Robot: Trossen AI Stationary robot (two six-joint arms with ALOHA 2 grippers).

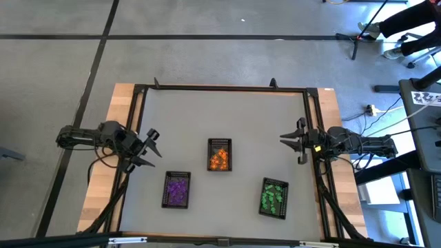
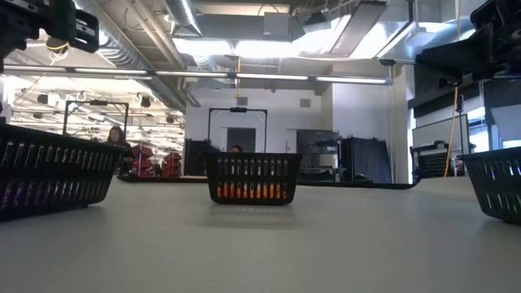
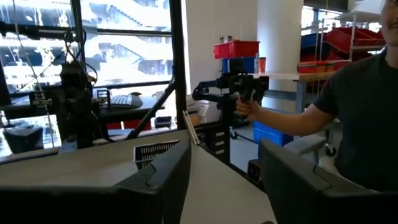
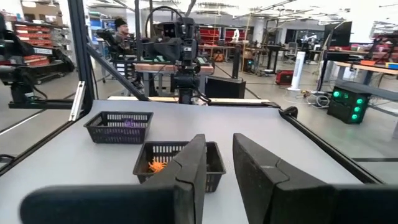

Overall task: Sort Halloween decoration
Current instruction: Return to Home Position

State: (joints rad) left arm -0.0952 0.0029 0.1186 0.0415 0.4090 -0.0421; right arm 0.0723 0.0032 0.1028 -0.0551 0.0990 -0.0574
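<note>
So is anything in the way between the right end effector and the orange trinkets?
Nothing visible does. Only bare table lies between the right end effector and the tray holding the orange trinkets.

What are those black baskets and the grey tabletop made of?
The black baskets look like moulded plastic, judging by their thin slatted walls, which the orange trinkets show through. The tabletop looks like a matte grey sheet edged with pale wood; material unclear.

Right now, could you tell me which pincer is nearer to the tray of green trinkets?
Right. The right pincer is near the tray of green trinkets, by the table's right edge; the left pincer is by the opposite edge, beyond the purple-filled tray.
</note>
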